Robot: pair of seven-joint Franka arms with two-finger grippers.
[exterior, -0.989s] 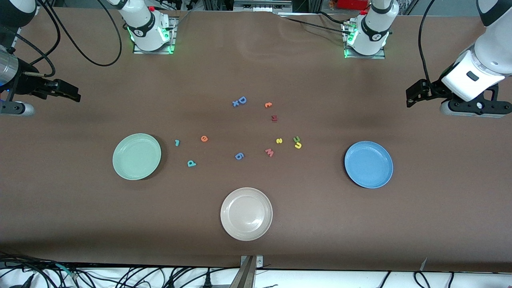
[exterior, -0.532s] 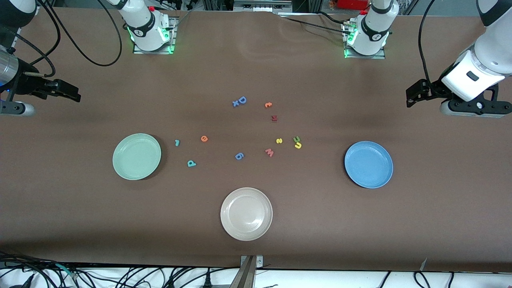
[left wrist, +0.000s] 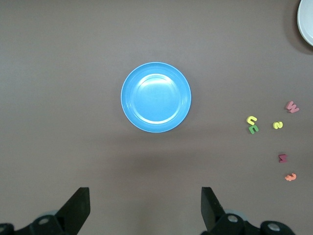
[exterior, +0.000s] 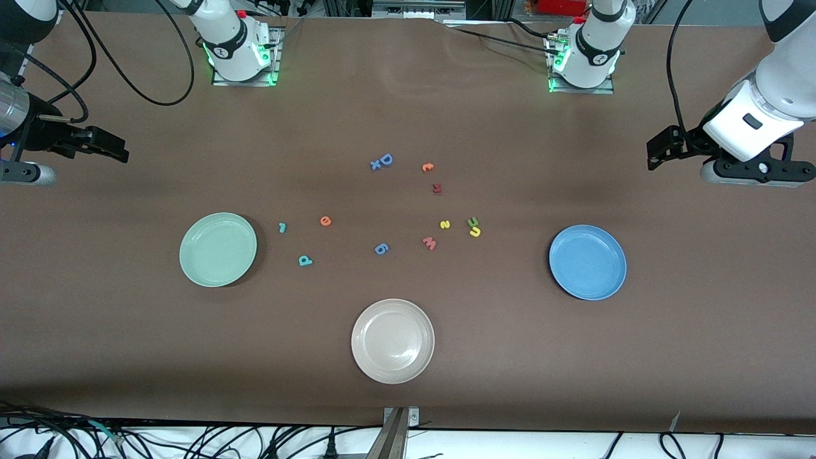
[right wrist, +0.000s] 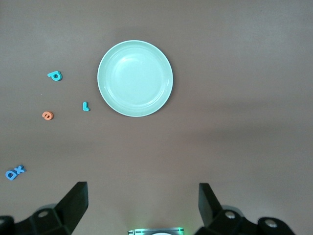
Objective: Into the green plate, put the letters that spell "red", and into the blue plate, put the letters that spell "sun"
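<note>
Nothing has been moved since the earlier frames. The left tool [left wrist: 144, 210] is held released near the blue plate [exterior: 588, 262], the right tool [right wrist: 142, 205] released near the green plate [exterior: 218, 249].

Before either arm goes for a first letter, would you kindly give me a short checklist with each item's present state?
1. Left gripper open, holding nothing: ok.
2. Right gripper open, holding nothing: ok.
3. Green plate holds nothing: ok.
4. Blue plate holds nothing: ok.
5. Teal r, orange e, teal d lie apart on the table: ok.
6. Yellow u separate from green n: not ok, they touch.
</note>
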